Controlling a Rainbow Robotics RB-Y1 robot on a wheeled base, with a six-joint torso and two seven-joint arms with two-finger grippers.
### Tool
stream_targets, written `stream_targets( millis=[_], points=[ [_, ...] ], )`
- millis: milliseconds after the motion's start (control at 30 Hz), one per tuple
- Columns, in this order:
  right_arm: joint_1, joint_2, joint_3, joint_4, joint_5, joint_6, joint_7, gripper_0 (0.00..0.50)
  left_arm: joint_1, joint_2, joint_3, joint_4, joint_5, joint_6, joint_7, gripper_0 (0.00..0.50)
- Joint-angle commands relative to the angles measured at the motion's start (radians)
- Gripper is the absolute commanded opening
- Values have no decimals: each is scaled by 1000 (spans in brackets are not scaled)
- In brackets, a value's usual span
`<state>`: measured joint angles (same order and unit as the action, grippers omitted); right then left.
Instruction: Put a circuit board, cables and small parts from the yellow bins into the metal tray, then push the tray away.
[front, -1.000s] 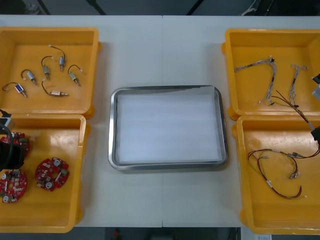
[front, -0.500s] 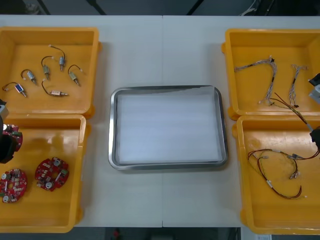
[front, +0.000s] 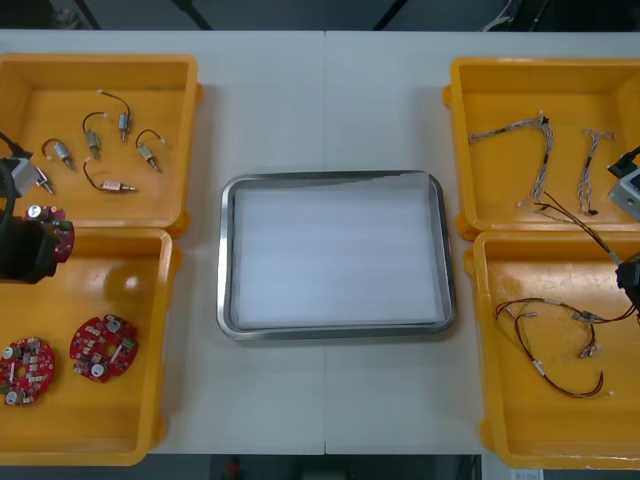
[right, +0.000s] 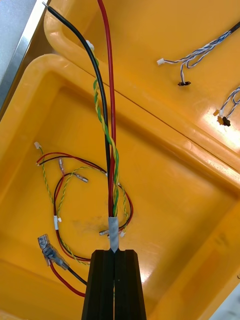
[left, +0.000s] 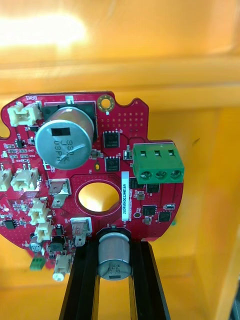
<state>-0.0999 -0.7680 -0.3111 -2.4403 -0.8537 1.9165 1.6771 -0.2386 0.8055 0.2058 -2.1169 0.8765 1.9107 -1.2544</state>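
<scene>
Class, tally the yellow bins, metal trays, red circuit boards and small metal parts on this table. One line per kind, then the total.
Yellow bins: 4
Metal tray: 1
Circuit boards: 3, one held in the left gripper over the left bins
Small metal parts: 6
Total: 14
Cables, one in the right gripper over the right bins, are not counted.

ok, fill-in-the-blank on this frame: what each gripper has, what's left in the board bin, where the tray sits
1. The left gripper is shut on a round ___ circuit board.
2. The right gripper is ___ on a red, black and yellow cable.
3. ___ more circuit boards lie in the yellow plastic bin under the left gripper.
4. The shiny metal tray sits ___ the left and right bins.

Missing words: red; shut; Two; between.
</scene>
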Motion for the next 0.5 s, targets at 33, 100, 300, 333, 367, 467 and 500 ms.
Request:
stream_targets(
  millis=[33, 100, 300, 333, 367, 467, 500],
  points=[
    [3, -39, 9, -9, 5, 3, -17, 0, -127, 44, -111, -51, 16, 9, 161, 0],
    [3, -39, 9, -9, 5, 3, -17, 0, -163, 44, -155, -51, 21, 9, 196, 0],
    [3, -39, 9, -9, 7, 3, -16, 0, -281, 40, -304, -55, 39, 9, 299, 0],
    [3, -39, 9, -9, 7, 3, -16, 0, -306, 38, -332, -57, 42, 9, 317, 0],
    [3, -39, 9, -9, 5, 3, -16, 0, -317, 34, -344, -57, 44, 9, 328, 0],
    [5, -39, 9, -9, 4, 3, -14, 0, -375, 9, -404, -57, 50, 9, 382, 0],
    [3, -39, 9, -9, 4, 3, -13, 0, -400, -2, -428, -57, 53, 9, 403, 0]
  ],
)
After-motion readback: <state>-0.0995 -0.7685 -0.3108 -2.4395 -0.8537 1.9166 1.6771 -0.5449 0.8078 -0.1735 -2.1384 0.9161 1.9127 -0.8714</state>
